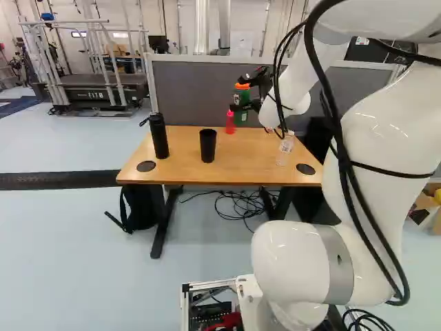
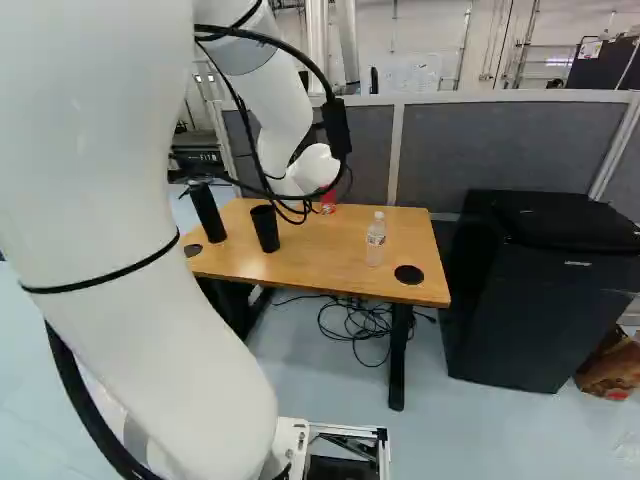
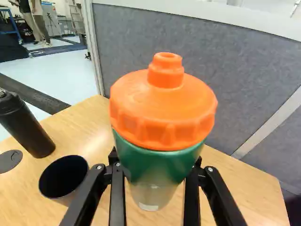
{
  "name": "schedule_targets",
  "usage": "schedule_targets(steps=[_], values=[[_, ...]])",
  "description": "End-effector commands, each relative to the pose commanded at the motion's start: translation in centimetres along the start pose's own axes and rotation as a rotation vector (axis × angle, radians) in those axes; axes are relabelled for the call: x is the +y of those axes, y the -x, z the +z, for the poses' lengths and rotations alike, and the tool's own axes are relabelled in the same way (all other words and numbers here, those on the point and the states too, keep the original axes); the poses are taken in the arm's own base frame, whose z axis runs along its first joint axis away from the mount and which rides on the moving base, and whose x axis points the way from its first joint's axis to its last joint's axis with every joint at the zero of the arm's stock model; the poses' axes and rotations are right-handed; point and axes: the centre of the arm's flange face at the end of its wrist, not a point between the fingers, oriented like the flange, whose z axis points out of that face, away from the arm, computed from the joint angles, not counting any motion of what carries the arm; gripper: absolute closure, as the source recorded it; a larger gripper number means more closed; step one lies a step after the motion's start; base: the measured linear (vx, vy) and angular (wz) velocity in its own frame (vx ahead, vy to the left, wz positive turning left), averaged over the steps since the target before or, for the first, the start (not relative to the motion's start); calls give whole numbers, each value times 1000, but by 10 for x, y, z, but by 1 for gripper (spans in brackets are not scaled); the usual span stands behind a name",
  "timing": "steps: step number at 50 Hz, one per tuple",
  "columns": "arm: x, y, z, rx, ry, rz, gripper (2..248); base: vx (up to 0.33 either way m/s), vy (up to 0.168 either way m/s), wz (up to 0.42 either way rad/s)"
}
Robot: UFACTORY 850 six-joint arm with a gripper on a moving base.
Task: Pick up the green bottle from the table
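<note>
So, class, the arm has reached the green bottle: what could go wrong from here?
The red bottle looks very close to the green bottle in the left base view, so a sideways pull might knock it over.

The gripper is at the green bottle, below its orange lid, but a secure hold isn't clear; lifting now might let it slip.

Swinging back low, the arm could tip the clear bottle.
</note>
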Motion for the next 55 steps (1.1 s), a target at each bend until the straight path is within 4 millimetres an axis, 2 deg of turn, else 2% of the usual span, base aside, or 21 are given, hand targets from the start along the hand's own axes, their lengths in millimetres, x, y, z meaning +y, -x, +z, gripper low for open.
schedule_targets(steps=[27, 55], values=[[-7, 4, -3, 5, 5, 12, 140, 0, 0, 0], [-34, 21, -15, 21, 27, 55, 140, 0, 0, 0]])
